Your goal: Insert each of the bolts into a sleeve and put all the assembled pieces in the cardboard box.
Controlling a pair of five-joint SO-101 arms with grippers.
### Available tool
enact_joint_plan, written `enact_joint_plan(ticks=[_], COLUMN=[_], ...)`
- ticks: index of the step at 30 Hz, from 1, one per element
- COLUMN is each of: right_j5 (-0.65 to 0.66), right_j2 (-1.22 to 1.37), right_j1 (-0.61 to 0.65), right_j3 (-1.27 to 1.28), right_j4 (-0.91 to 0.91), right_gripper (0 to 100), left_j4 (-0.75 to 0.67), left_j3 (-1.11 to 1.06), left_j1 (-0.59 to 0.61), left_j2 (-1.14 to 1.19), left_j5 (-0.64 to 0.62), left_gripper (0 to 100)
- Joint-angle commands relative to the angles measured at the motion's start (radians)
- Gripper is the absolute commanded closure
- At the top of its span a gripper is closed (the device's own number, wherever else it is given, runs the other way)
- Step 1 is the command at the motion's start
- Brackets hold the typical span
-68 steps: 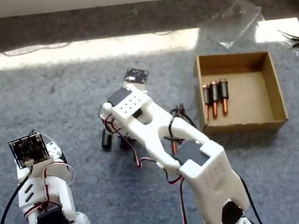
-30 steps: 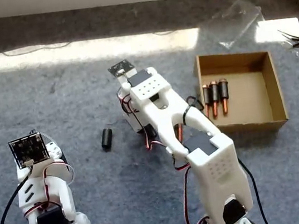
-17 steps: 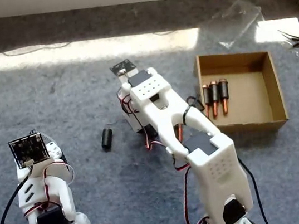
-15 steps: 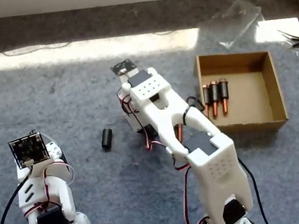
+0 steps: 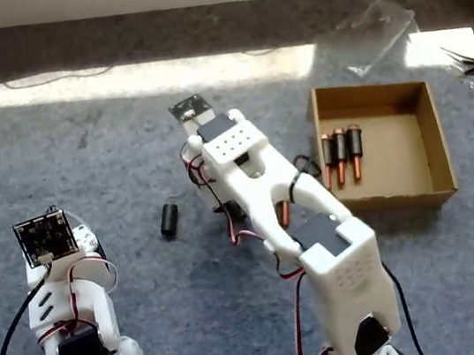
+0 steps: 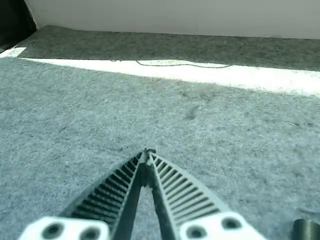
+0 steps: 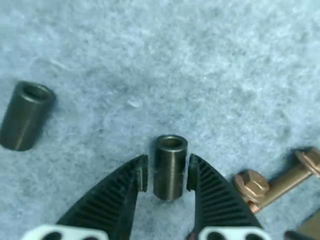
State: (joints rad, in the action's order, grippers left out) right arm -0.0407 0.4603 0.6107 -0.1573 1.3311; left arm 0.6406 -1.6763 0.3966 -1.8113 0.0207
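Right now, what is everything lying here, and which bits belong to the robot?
square cardboard box: one, brown, on the carpet beside the right arm.
assembled bolt-in-sleeve pieces: three, copper and black, side by side in the box.
cylindrical metal sleeves: two, dark, loose on the carpet.
hex-head bolt: at least one, copper, near one sleeve.
crumpled plastic bag: one, clear, beyond the box.
carpet: grey, under everything.
left end effector: black-fingered, shut, over bare carpet.
right end effector: open, straddling one sleeve.
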Motion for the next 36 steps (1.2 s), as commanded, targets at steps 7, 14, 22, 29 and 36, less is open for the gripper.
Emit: enact_joint_plan(ticks=[7, 14, 22, 29, 36], right_j5=[-0.002, 0.000, 0.002, 0.110, 0.160], right_j2=[-0.183, -0.182, -0.179, -0.131, -0.128], right_j1=[-0.012, 0.016, 0.013, 0.013, 0.013], right_j3=[0.292, 0.320, 0.321, 0.321, 0.323], right_j4=[-0.229, -0.231, -0.251, -0.308, -0.308], right_gripper=[88.4, 88.4, 88.6, 88.7, 99.7], left_j4=[0.008, 0.008, 0.009, 0.028, 0.028], left_j3=[-0.019, -0.019, -0.019, -0.019, -0.019], left_j1=[0.007, 0.007, 0.007, 0.007, 0.007], left_j2=[-0.013, -0.013, -0.013, -0.013, -0.013], left_j5=[0.005, 0.005, 0.005, 0.005, 0.006], left_gripper=[99, 99, 99, 99, 99])
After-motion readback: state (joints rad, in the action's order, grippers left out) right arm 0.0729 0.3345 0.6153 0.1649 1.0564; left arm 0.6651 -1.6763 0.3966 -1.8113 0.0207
